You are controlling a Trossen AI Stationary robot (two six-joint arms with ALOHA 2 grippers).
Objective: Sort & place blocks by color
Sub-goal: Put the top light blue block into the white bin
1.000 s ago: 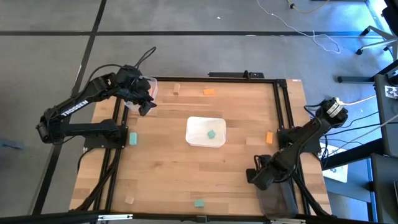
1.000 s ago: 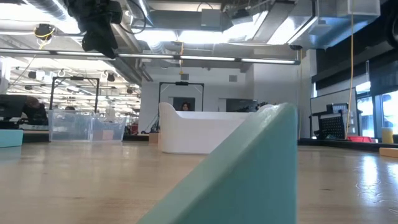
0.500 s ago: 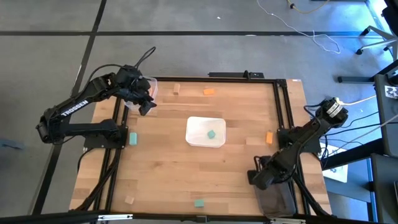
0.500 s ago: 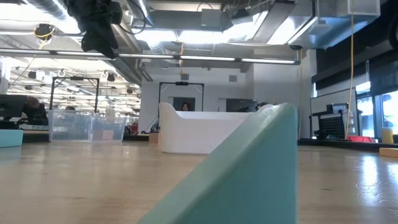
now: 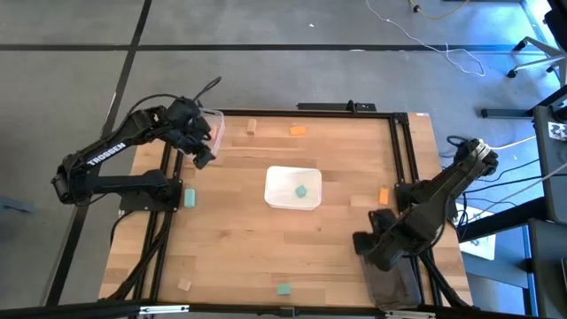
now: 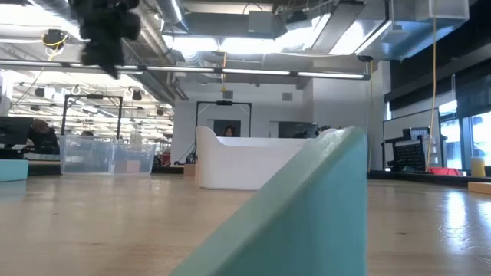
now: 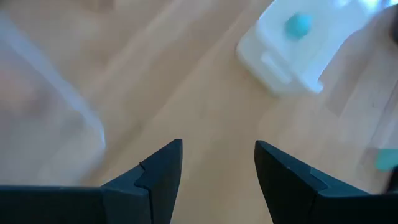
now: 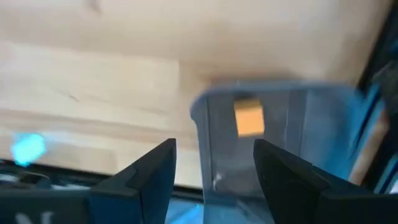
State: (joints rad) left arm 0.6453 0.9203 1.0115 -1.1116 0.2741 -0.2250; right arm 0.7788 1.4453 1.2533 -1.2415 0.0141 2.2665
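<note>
The wooden table [image 5: 239, 230] is seen from above, both arms over its edges. The left arm [image 5: 106, 155] is reached toward the far left corner, and the left gripper [image 5: 200, 152] is held just beside a clear tub [image 5: 213, 127] at that corner; its fingers [image 7: 163, 168] are spread apart with nothing between them, bare wood below. The right arm [image 5: 443, 190] is folded along the right edge, and the right gripper [image 5: 370, 248] is hung near the near right corner, above a second clear tub [image 5: 394, 285]. Its fingers [image 8: 149, 171] are also parted and empty; an orange block [image 8: 249, 118] is seen inside that tub in the right wrist view.

A white tray [image 5: 293, 188] is set at the table's middle, with one teal block [image 5: 302, 190] lying in it. The remaining blocks are scattered well apart: a teal block [image 5: 190, 197] at the left edge, a teal block [image 5: 283, 289] at the near edge, an orange block [image 5: 298, 131] and a wood block [image 5: 252, 125] near the far edge, an orange block [image 5: 384, 196] at the right, a wood block [image 5: 184, 283] near the near left corner.

In the low view much of the frame is blocked by a teal block [image 6: 307, 222] right at the lens.
</note>
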